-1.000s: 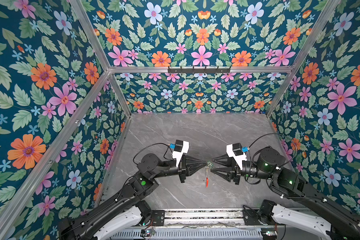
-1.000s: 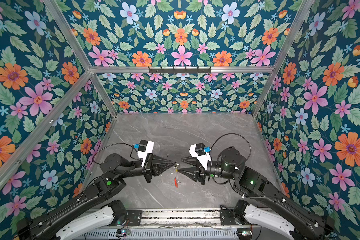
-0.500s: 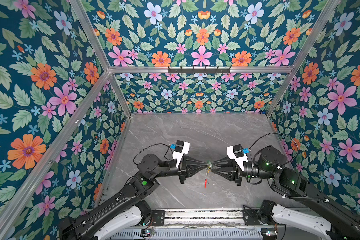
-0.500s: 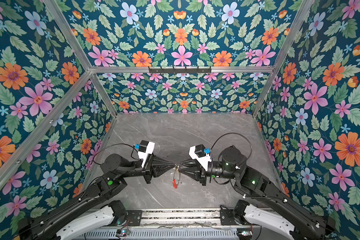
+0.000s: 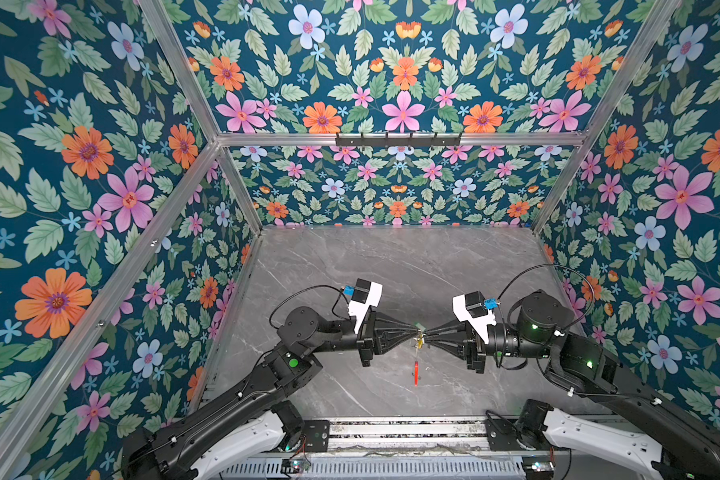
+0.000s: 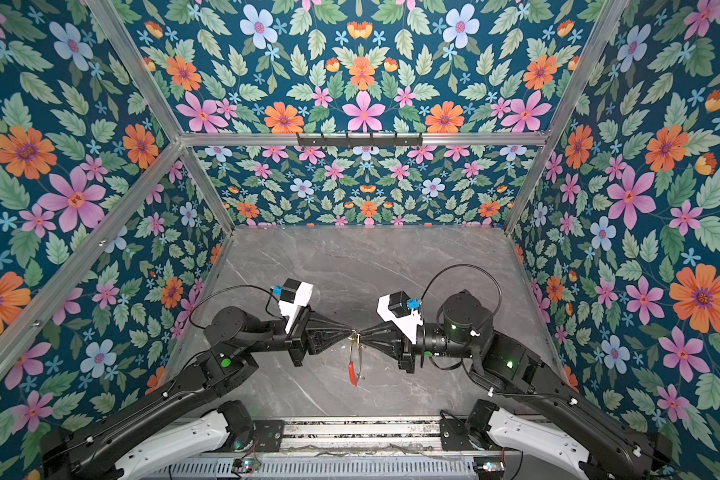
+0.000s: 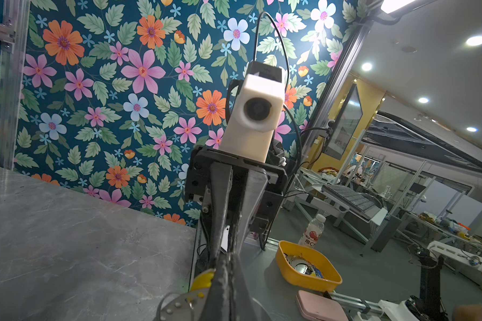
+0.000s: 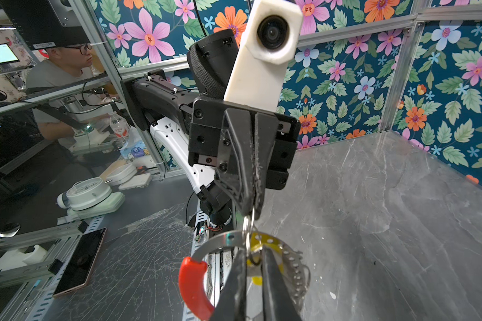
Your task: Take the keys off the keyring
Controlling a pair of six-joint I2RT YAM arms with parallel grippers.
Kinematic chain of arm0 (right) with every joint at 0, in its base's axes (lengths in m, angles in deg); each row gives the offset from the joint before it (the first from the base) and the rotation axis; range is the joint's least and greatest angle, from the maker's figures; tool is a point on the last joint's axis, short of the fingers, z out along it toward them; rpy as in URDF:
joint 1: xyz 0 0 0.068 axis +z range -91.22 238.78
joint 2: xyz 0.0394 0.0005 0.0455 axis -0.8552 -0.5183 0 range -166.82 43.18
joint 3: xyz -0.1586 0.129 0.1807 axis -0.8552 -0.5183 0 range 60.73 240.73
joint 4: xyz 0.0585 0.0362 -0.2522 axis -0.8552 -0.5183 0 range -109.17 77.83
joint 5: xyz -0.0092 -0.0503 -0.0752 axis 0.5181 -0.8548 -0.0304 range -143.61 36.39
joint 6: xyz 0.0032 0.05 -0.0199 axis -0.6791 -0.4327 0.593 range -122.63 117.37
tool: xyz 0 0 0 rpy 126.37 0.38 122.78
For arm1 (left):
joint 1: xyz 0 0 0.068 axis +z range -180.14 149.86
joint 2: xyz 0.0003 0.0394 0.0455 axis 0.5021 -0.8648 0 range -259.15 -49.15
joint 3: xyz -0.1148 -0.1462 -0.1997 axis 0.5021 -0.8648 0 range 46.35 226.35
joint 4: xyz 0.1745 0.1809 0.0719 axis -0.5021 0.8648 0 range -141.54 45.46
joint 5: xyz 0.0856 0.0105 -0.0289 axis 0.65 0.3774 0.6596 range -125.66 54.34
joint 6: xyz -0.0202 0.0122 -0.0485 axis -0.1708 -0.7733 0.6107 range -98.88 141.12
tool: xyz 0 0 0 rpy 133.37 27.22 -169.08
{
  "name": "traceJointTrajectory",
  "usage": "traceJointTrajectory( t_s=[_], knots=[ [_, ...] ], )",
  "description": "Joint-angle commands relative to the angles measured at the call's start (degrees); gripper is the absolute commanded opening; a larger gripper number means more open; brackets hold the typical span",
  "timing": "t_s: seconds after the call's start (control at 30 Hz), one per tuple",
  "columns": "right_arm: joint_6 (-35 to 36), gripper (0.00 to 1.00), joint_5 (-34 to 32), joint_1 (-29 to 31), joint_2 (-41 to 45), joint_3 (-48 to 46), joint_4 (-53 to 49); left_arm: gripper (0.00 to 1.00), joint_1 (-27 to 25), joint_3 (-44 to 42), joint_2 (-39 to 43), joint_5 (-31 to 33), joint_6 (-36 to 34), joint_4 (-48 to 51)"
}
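Both grippers meet tip to tip above the table's near middle. My left gripper (image 5: 415,332) (image 8: 251,212) is shut on a small metal loop, and the keyring (image 8: 214,241) hangs from that loop. The keyring's red sleeve (image 5: 416,372) (image 6: 352,374) (image 8: 191,286) is at the hanging end. My right gripper (image 5: 425,333) (image 8: 253,254) has its jaws drawn in on the yellow-tagged key (image 8: 258,279) (image 7: 203,279). A speck of green (image 5: 419,325) shows at the left fingertips. The key blades are hidden.
The grey marble table (image 5: 391,270) is walled on three sides by floral panels, with a metal rail (image 5: 391,436) along its front edge. Outside the cell lie a yellow tray (image 7: 306,266), a pink case (image 7: 320,305) and a phone (image 8: 80,261).
My right gripper has moved in toward the left one and narrowed its jaws from part open to nearly closed on the yellow-tagged key. The left gripper has stayed put, and the hanging keyring shifted slightly.
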Motion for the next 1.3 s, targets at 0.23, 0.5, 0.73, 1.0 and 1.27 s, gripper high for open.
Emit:
traceJointTrajectory(
  t_s=[0.23, 0.5, 0.73, 1.0, 1.27],
  knots=[
    [1.7, 0.41, -1.5, 0.0, 1.9, 0.7, -2.2, 0.00, 0.0, 0.5, -0.5, -2.3, 1.7, -4.2],
    [2.7, 0.41, 1.0, 0.0, 0.4, 2.8, -3.0, 0.00, 0.0, 0.8, -1.4, -4.1, 3.0, -5.2],
    [2.8, 0.31, 2.4, 0.0, -0.7, 3.2, -2.8, 0.00, 0.0, 0.2, -1.4, -4.7, 4.2, -7.1],
    [2.7, 0.16, 3.3, 0.0, -0.8, 3.3, -3.0, 0.00, 0.0, -0.4, -1.9, -4.9, 5.3, -8.9],
    [3.1, 0.02, 3.4, 0.1, -0.7, 3.4, -4.0, 0.00, 0.0, -0.6, -2.2, -4.9, 6.9, -11.6]
  ],
)
